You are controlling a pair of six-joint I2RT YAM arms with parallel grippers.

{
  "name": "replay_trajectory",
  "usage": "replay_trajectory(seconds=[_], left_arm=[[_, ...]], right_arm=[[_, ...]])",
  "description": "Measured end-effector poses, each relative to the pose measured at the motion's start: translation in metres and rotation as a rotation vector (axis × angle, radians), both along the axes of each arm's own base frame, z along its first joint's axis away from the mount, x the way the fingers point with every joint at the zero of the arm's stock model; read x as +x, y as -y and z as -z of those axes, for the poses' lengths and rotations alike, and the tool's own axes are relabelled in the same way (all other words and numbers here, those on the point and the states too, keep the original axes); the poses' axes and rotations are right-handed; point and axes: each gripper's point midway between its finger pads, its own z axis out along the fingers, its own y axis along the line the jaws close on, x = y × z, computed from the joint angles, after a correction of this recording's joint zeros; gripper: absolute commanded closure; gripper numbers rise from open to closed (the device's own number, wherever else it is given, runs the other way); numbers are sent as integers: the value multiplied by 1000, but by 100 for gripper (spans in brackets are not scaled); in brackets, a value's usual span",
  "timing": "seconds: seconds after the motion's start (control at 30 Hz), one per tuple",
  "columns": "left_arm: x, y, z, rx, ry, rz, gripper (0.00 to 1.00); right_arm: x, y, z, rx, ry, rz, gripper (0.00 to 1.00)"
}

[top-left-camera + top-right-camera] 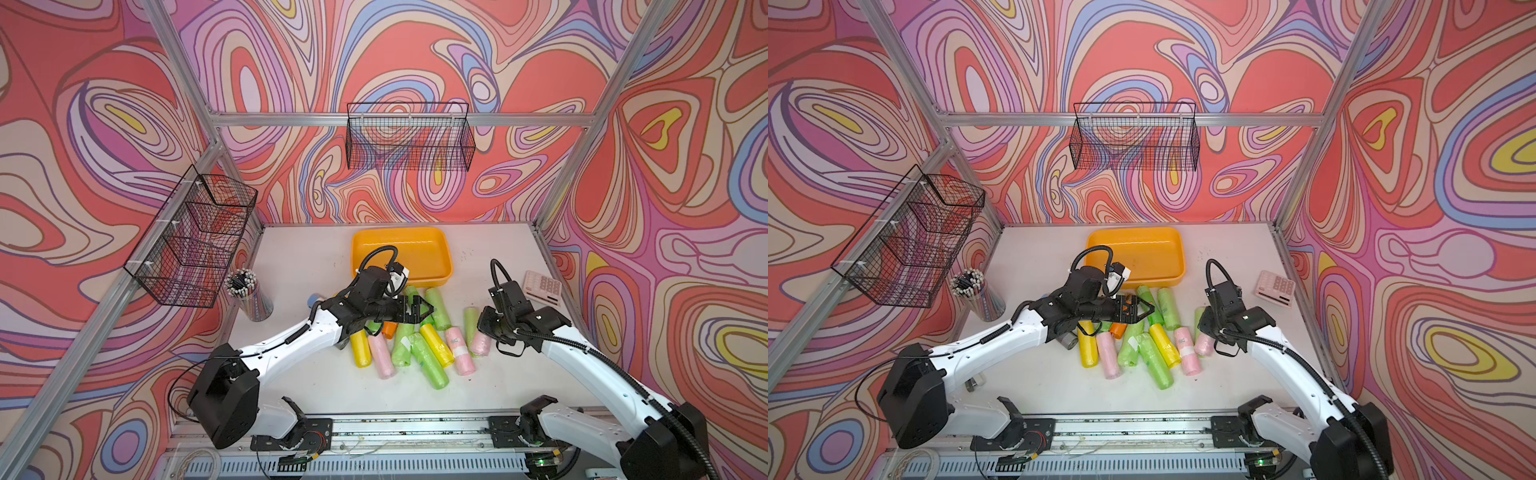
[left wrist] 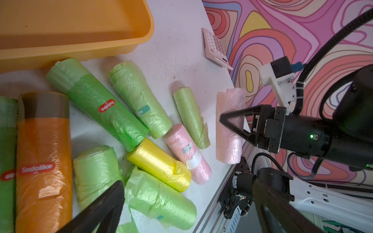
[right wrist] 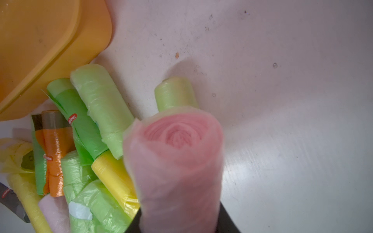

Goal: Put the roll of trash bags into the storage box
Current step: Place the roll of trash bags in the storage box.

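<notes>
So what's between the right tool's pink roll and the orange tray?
Beside the pink roll, a slim green roll, then a fatter green roll; both top views show them.

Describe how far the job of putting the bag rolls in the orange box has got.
Done: nothing; the box holds no roll. In hand: the right gripper is shut on a pink roll beside the pile. Left: carrying it to the box and releasing it. The left gripper hangs open over the pile.
</notes>
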Motion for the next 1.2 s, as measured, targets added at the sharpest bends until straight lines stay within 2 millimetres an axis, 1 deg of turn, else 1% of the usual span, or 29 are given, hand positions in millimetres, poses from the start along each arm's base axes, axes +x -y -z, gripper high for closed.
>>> replay_trajectory(seconds=[0.13, 0.33, 0.5, 0.63, 0.77, 0.9, 1.07, 1.2], left_arm=[[1, -4, -2, 15, 10, -17, 0], [2, -7, -6, 21, 24, -32, 0], [2, -10, -5, 38, 32, -33, 0], [2, -14, -7, 49, 49, -43, 0], [4, -18, -12, 56, 75, -58, 0], [5, -23, -17, 58, 98, -77, 0], [0, -34, -16, 68, 114, -105, 0], [-1, -40, -15, 76, 122, -122, 0]], right_arm=[[16, -7, -7, 8, 22, -13, 74], [44, -19, -22, 23, 78, -27, 74], [67, -29, -27, 30, 102, -35, 73], [95, -40, -37, 33, 143, -51, 74], [125, -49, -54, 21, 195, -68, 79], [156, -56, -68, 1, 255, -77, 82], [189, -65, -68, -36, 274, -91, 82], [211, -74, -56, -58, 262, -110, 81]])
